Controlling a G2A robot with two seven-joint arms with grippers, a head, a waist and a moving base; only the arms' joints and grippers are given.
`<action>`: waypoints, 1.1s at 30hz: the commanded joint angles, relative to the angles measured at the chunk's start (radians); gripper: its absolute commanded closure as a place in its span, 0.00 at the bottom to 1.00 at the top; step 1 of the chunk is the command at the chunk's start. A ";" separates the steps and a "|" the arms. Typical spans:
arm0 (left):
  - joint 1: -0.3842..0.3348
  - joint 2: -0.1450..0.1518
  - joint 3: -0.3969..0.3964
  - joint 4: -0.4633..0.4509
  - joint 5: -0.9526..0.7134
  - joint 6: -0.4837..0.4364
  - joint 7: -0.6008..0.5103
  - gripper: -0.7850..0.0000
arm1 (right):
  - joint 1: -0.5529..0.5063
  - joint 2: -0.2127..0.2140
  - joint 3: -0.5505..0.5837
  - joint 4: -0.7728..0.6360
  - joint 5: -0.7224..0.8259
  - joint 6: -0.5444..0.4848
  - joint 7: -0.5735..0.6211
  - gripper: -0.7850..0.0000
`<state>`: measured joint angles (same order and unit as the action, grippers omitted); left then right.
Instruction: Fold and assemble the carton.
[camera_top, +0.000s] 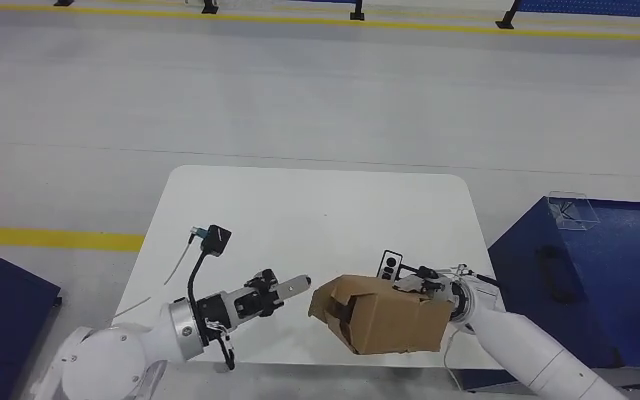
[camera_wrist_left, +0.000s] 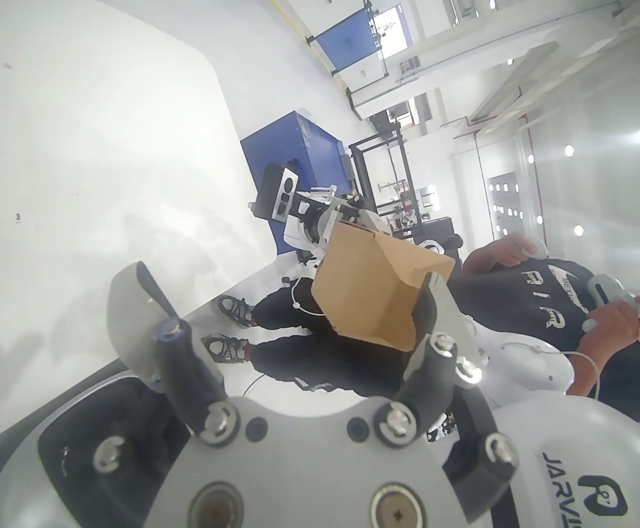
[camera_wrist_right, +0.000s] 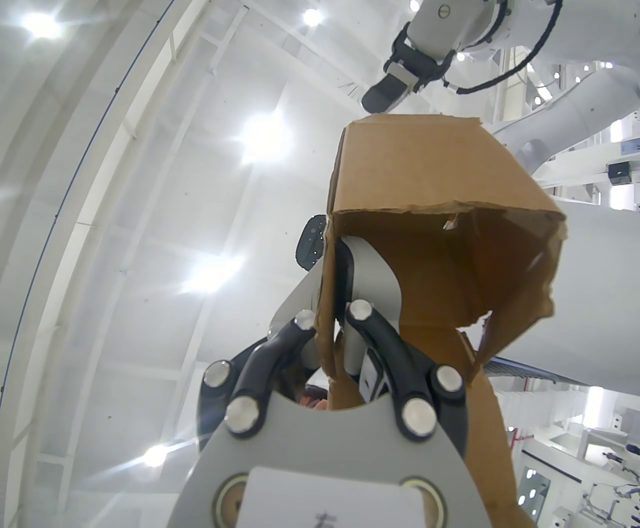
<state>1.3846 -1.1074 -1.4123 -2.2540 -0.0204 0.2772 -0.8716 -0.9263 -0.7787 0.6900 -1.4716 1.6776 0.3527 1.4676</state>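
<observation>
1. Brown corrugated carton (camera_top: 385, 312) hangs from the R gripper (camera_wrist_right: 330, 260) over the near-right part of the white table (camera_top: 300, 210). Its underside is well clear of the top.
2. R gripper: clamped on one carton wall, one finger inside and one outside, so it pinches a single thickness of board.
3. L gripper (camera_wrist_left: 285, 280): jaws wide apart, nothing in them. It sits just left of the carton w/ tips aimed at the left end and a small gap between.
4. Risk: a one-wall pinch is prob. a weak hold. A push from L could pivot the carton round the R fingers or slide it out, instead of folding anything.
5. Risk: the torn flap edge (camera_wrist_right: 530, 300) by the open end looks ragged. More force there could rip it rather than crease it.
6. Risk: the box looks only part squared. An off-centre push may skew it back toward flat.
7. Risk: the carton is close to the table's near edge, so if dropped it could go to the floor.
8. Material: matte kraft board, likely light, stiff across the panels and weak at the scores. Inside is darker.
9. Shape: boxy tube w/ the open end toward the R wrist and the left-end flaps partly turned in.
10. Table: smooth w/ rounded corners, prob. slippery, so it gives little to brace against.
</observation>
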 joint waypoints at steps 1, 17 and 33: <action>-0.006 0.003 0.011 0.008 0.027 0.012 -0.016 0.00 | 0.008 0.005 -0.011 0.001 0.002 -0.002 0.002 1.00; 0.006 0.015 0.094 -0.030 0.072 -0.021 -0.071 0.00 | 0.056 0.021 -0.087 0.003 0.014 -0.015 0.015 1.00; -0.059 0.013 0.237 0.014 0.147 0.014 -0.054 0.00 | 0.065 0.026 -0.136 -0.017 -0.006 -0.029 0.029 1.00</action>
<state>1.3316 -1.0934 -1.1834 -2.2447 0.1250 0.2877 -0.9301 -0.8614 -0.7533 0.5548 -1.4867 1.6727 0.3236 1.4966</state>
